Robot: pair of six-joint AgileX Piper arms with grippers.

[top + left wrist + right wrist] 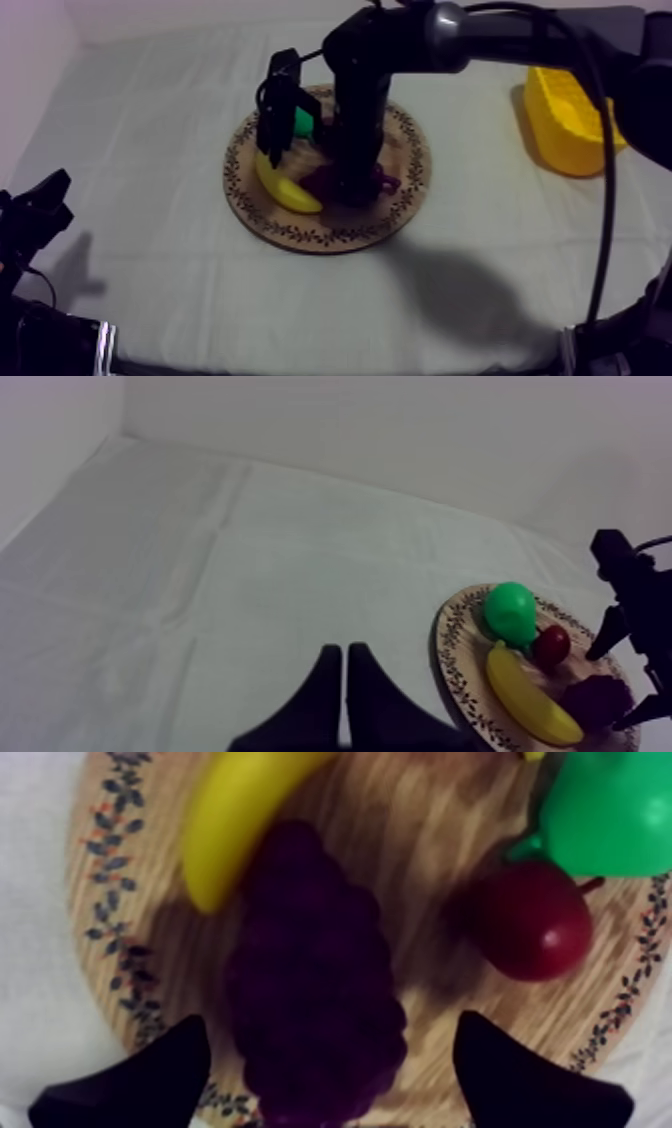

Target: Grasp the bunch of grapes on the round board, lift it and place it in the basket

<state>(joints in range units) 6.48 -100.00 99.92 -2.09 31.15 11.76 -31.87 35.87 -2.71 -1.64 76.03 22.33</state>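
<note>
1. Over the round wooden board, the right gripper pointed down with its fingers spread wide, one at each side of the bunch of grapes.
2. Both fingers stood clear of the grapes, and the gripper held nothing.
3. The grapes lay on the board just beside the banana, with the small red fruit and the green pear near.
4. The yellow basket stood well apart from the board, at the right side of the grey-white cloth.
5. The left gripper sat low at the left, well apart from the board, its fingers pressed together as a narrow wedge with nothing between them.
</note>
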